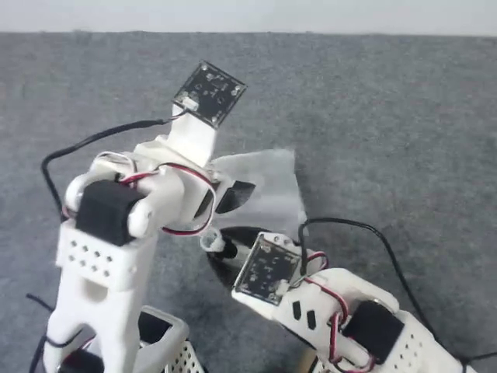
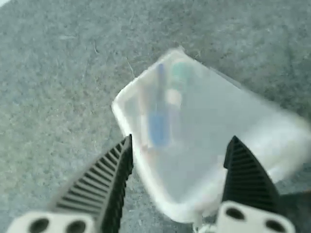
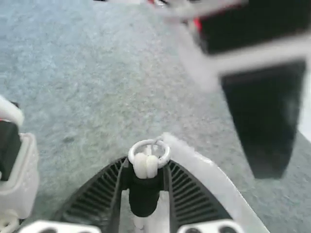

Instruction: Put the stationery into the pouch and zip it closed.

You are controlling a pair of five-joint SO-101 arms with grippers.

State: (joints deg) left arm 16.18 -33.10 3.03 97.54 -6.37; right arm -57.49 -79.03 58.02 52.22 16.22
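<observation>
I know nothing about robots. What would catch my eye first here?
A see-through pouch lies on the grey table, with a blue pen showing through it. On the left arm the jaws stand open over the pouch. On the right arm they are pinched on its white zip-pull ring.

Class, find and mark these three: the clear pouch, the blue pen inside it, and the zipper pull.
pouch (image 2: 218,131), left wrist view, middle of its clear side.
blue pen (image 2: 156,127), left wrist view, mid-barrel.
zipper pull (image 3: 146,164), right wrist view, white knob below the ring.
</observation>
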